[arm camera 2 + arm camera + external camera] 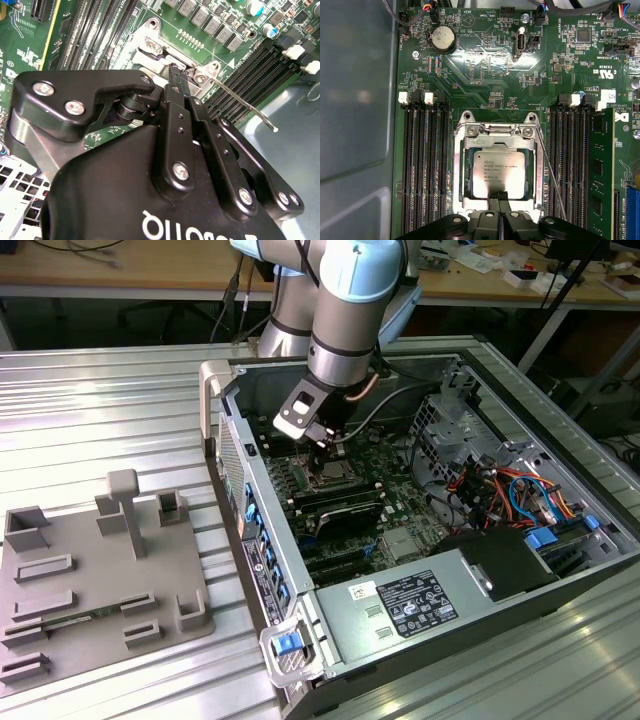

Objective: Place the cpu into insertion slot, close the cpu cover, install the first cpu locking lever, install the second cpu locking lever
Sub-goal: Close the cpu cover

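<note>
The cpu, a silvery square chip, lies flat in the insertion slot on the green board. The cpu cover, a silvery frame, lies down around it. My gripper is shut, with its two black fingers pressed together. Their tips rest at the edge of the cover and the chip. In the second wrist view the gripper meets the cover's metal edge. A thin wire locking lever runs beside the socket, and its free end sticks out over the memory slots.
Long black memory slots flank the socket on both sides, one holding a green module. The open computer case has walls around the board, with cables and drive bays at the exterior view's right. A grey fixture plate lies outside.
</note>
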Controlling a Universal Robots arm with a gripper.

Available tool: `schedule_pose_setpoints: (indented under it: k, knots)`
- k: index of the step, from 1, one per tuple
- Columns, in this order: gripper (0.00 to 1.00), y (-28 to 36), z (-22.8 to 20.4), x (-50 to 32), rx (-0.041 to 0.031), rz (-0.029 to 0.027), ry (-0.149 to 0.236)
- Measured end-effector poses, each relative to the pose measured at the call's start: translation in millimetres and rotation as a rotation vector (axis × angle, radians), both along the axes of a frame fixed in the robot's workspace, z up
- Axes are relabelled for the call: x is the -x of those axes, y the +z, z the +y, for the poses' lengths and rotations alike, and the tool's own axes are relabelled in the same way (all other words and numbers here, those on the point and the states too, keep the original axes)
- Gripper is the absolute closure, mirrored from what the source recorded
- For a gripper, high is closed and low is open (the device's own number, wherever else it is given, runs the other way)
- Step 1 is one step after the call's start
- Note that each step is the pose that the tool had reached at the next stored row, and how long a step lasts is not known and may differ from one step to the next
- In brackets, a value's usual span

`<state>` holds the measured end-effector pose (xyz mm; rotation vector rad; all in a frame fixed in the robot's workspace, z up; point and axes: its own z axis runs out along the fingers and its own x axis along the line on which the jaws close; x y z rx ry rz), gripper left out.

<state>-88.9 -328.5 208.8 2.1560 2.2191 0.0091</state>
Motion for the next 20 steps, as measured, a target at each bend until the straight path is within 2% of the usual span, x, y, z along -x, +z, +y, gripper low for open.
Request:
schedule_pose_setpoints:
  k: [10, 13, 15, 17, 20]
  knots:
    - [0.89, 2.0, 0.0, -1.9, 0.0021, 0.0, 0.0]
    - [0.89, 1.8, 0.0, -11.3, 0.0027, 0.0, 0.0]
    - [0.89, 1.5, 0.0, -23.2, 0.0034, 0.0, 0.0]
    - [0.89, 1.3, 0.0, -31.1, 0.0059, 0.0, 0.0]
    - [0.89, 1.2, 0.0, -32.9, 0.0071, 0.0, 0.0]
